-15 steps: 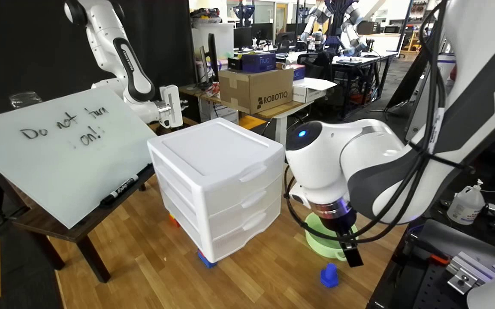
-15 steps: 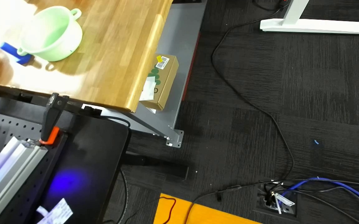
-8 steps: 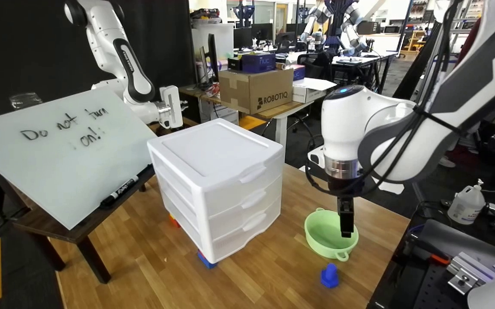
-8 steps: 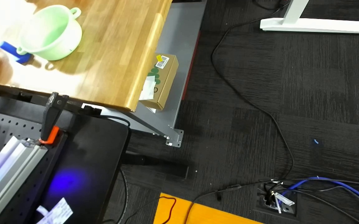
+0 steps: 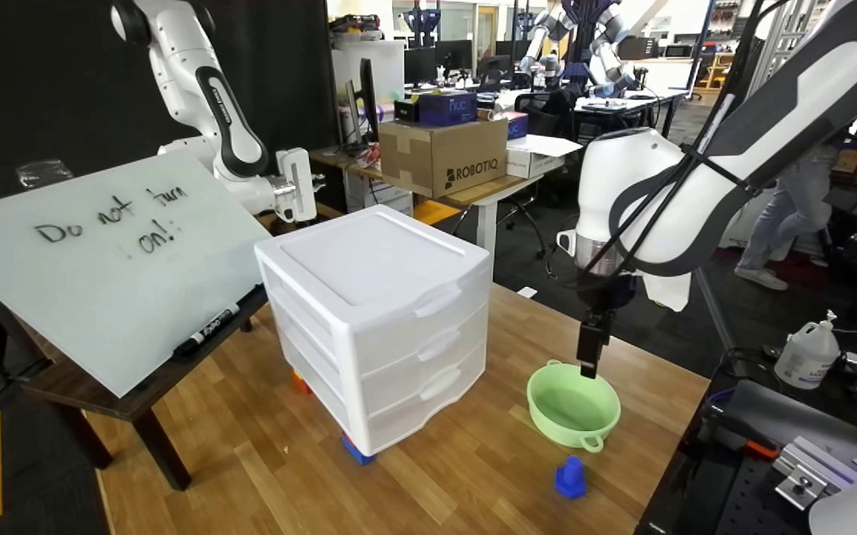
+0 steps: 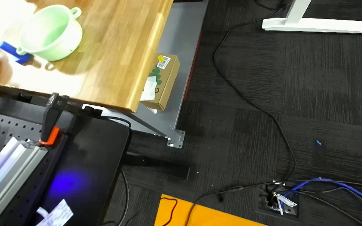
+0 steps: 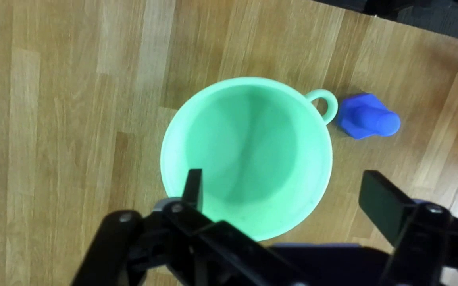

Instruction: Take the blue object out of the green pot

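The wooden tabletop (image 5: 466, 475), over dark carpet (image 6: 231, 75), carries one drawer unit (image 5: 376, 327), one green pot (image 7: 245, 155) and, just outside it, one blue peg (image 7: 366, 117). The tool (image 7: 284, 182) hangs above, its two fingers (image 7: 383, 206) apart.

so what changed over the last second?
The arm pulled up: its fingers rose and straightened toward vertical, nothing seen gripped or released. Someone's legs came into view in the background. Unchanged: green pot, blue peg on the table beside it, white drawers.
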Robot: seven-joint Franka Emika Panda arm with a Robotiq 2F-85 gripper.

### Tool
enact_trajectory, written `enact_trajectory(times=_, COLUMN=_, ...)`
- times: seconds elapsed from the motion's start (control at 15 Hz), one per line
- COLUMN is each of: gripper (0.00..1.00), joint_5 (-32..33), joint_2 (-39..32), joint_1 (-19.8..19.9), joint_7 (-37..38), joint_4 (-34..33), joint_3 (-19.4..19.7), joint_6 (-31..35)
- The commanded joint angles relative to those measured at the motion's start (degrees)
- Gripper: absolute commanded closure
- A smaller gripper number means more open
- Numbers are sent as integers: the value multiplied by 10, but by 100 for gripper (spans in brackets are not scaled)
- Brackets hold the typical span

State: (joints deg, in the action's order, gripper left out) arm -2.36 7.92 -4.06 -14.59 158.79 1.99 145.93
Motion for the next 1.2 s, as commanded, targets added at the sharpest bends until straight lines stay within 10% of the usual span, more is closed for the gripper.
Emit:
enact_trajectory(times=0.0, gripper=0, joint_5=-33, joint_2=1, joint_1=11, joint_7=0, joint_4=3, joint_3=7, joint_6=12)
enact_trajectory(times=1.13, gripper=0, joint_5=-18, joint_2=0, joint_1=10, joint_7=0, joint_4=0, joint_3=0, joint_6=-1)
